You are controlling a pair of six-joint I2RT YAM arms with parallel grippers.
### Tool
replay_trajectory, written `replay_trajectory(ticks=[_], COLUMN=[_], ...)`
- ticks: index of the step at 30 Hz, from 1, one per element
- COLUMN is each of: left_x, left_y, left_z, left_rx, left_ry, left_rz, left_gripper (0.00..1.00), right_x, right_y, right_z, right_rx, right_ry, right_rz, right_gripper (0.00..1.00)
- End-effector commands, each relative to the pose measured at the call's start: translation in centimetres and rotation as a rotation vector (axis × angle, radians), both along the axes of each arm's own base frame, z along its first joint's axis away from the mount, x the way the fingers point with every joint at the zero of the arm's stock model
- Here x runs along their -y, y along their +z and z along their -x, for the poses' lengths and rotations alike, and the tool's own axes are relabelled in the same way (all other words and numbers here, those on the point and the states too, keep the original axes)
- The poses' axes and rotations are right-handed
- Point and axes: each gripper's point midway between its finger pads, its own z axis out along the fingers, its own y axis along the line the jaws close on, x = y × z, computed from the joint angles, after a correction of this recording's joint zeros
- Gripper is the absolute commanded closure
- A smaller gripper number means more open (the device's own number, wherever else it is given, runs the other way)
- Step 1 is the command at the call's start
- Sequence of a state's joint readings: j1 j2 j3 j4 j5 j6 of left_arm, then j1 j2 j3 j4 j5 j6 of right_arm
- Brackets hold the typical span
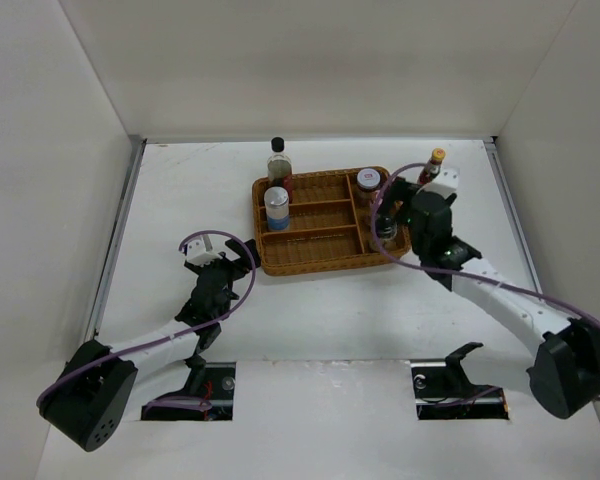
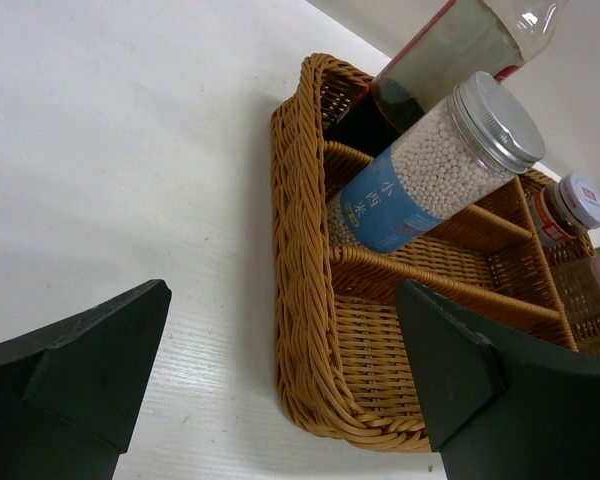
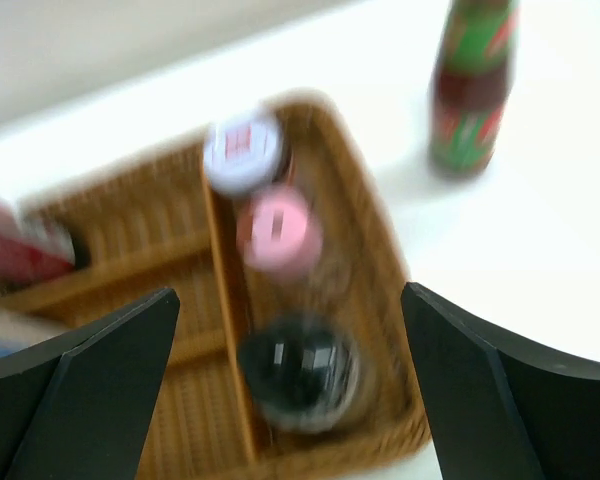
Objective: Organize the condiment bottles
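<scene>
Seen from above, the compartmented brown wicker tray (image 1: 310,266) sits mid-way across the white table (image 1: 310,330). A clear glass bottle with a black cap (image 1: 278,160) stands at the left end of its far compartment. A blue-labelled jar of white beads with a silver lid (image 1: 276,208) stands just in front of it, in the middle one. A small lavender-lidded jar (image 1: 368,181) stands in the right column. A red sauce bottle with an orange cap (image 1: 435,166) stands on the table just outside the far right corner. The left gripper (image 1: 218,260) hangs near the tray's left side and the right gripper (image 1: 387,237) hangs over the right column. In the left wrist view, the left gripper (image 2: 280,320) is spread wide and empty beside the tray wall, with the bead jar (image 2: 430,170) and clear bottle (image 2: 450,50) beyond. The right wrist view is blurred. There the right gripper (image 3: 288,310) is also spread, gripping nothing, above the lavender-lidded jar (image 3: 242,150), a pink-capped jar (image 3: 278,228) and a dark black-capped jar (image 3: 298,370) in one row. The red sauce bottle (image 3: 470,90) stands outside.
</scene>
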State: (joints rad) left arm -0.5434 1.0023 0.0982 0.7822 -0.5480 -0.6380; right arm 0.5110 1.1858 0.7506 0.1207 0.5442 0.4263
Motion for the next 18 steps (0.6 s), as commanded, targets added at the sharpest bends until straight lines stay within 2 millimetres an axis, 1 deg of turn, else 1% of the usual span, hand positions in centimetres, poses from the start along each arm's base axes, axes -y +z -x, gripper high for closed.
replay_trajectory(ticks=[1, 2, 3, 5, 8, 11, 15, 18], left_x=[0.2, 0.2, 0.2, 0.2, 0.0, 0.1, 0.1, 0.2], left_y=[1.8, 1.8, 1.7, 1.9, 1.8, 1.8, 1.6, 1.7], left_z=[-0.5, -0.6, -0.5, -0.4, -0.4, -0.4, -0.6, -0.6], left_rx=[0.056, 0.054, 0.053, 0.060, 0.056, 0.056, 0.051, 0.052], left_ry=[0.002, 0.003, 0.003, 0.002, 0.008, 0.005, 0.007, 0.003], left_rz=[0.048, 0.047, 0.046, 0.050, 0.048, 0.048, 0.045, 0.046], left_gripper=[0.00, 0.00, 0.00, 0.00, 0.00, 0.00, 0.00, 0.00], right_x=[3.1, 3.9, 5.3, 7.3, 9.5, 11.0, 11.3, 11.8], right_y=[7.6, 8.6, 9.6, 11.2, 11.8, 11.0, 8.4, 6.4], right_z=[-2.5, -3.3, -4.4, -6.4, -8.2, -10.5, -13.1, -14.6], right_rx=[0.158, 0.173, 0.183, 0.195, 0.177, 0.129, 0.047, 0.001], right_ry=[-0.071, -0.087, -0.118, -0.168, -0.220, -0.238, -0.203, -0.208], right_rz=[-0.026, -0.019, -0.006, 0.038, 0.077, 0.103, 0.127, 0.142], right_gripper=[0.00, 0.00, 0.00, 0.00, 0.00, 0.00, 0.00, 0.00])
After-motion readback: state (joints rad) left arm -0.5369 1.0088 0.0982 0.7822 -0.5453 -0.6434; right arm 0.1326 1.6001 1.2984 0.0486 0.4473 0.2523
